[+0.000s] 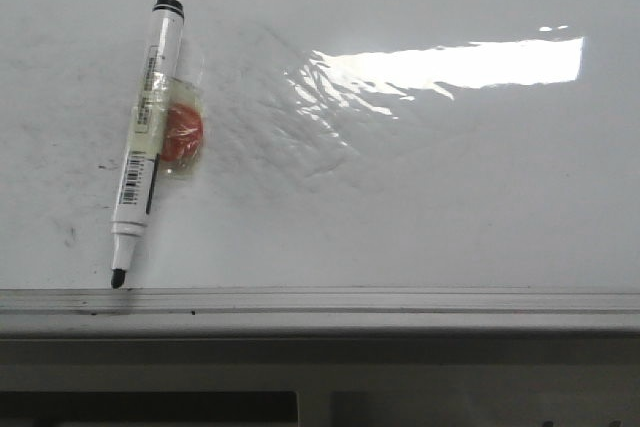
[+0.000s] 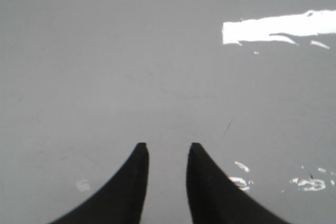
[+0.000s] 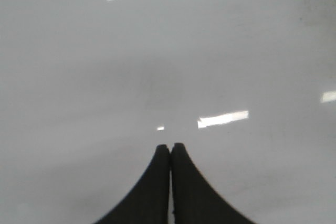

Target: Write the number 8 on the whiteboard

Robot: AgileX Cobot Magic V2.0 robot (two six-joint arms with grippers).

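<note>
Whiteboard (image 1: 420, 207): glossy white, fills the scene; faint grey smudges at left, wrinkled film with bright glare centre-right; grey frame edge along near side.
Marker (image 1: 145, 137): uncapped, black tip toward near frame, left side; orange blob taped beside it.
Number 8: none visible on board.
Left gripper (image 2: 167, 153): fingers apart, holding nothing.
Right gripper (image 3: 170, 150): fingers pressed together, holding nothing.

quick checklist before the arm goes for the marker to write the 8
1. Marker lying on the whiteboard, uncovered and reachable: ok.
2. Marker cap off, black tip exposed near the frame edge: ok.
3. Left end effector open, holding nothing: ok.
4. Right end effector open for a grasp: not ok, it is shut.
5. Taped orange piece on the marker clear of a grip: cannot tell.
6. No number 8 written yet: ok.
</note>
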